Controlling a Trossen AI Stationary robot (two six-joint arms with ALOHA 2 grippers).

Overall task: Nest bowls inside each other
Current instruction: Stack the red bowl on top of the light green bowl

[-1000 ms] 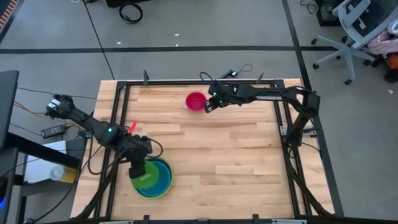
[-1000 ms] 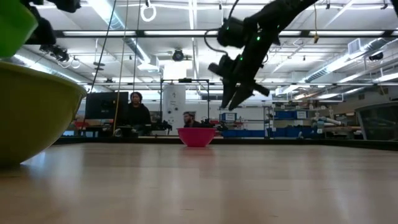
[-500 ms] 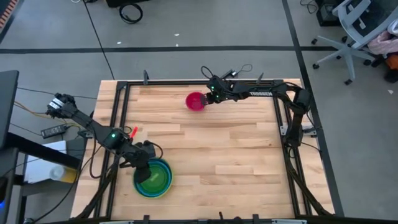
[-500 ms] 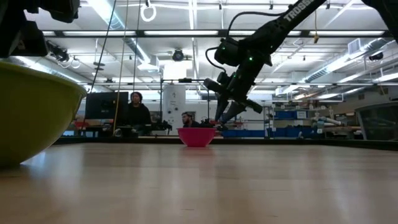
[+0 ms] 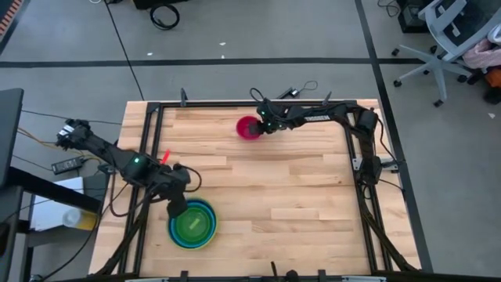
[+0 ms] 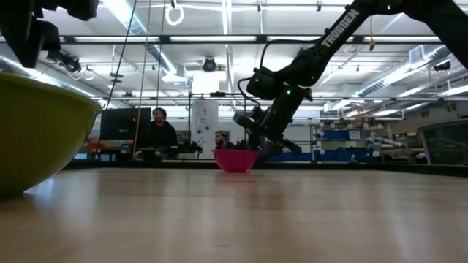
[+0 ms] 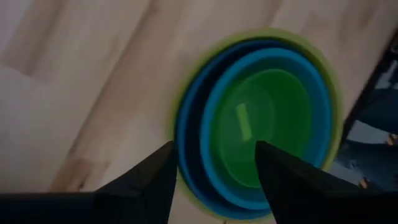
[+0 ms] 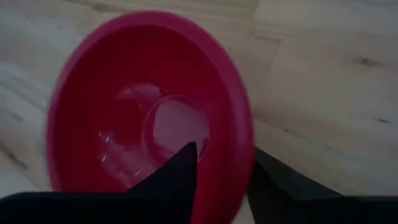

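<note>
Near the table's left front corner, a lime green bowl (image 7: 267,124) sits inside a light blue bowl (image 7: 212,118), which is nested in a blue bowl (image 7: 188,134) and a large yellow-green bowl (image 6: 36,131). My left gripper (image 7: 214,147) hangs open just above this stack (image 5: 192,225). A small magenta bowl (image 5: 247,128) stands upright at the far middle of the table. My right gripper (image 8: 224,150) is open at that bowl, one finger inside it and one outside. My right gripper straddles the magenta bowl's rim (image 8: 244,134) on the side toward the table's right, slanting down from the right. One finger (image 8: 180,177) is inside and one (image 8: 273,183) outside. The bowl rests on the table. I cannot tell whether either finger touches the rim.
A black metal frame (image 5: 149,117) runs around the tabletop. Bare wood (image 5: 290,188) lies between the two arms. In the low view, people (image 6: 159,130) sit beyond the table's far edge.
My left gripper has opened and let go of the lime green bowl, which was tilted over the stack and now lies level inside the light blue bowl. My right gripper has come down and toward the table's left, onto the magenta bowl's rim.
</note>
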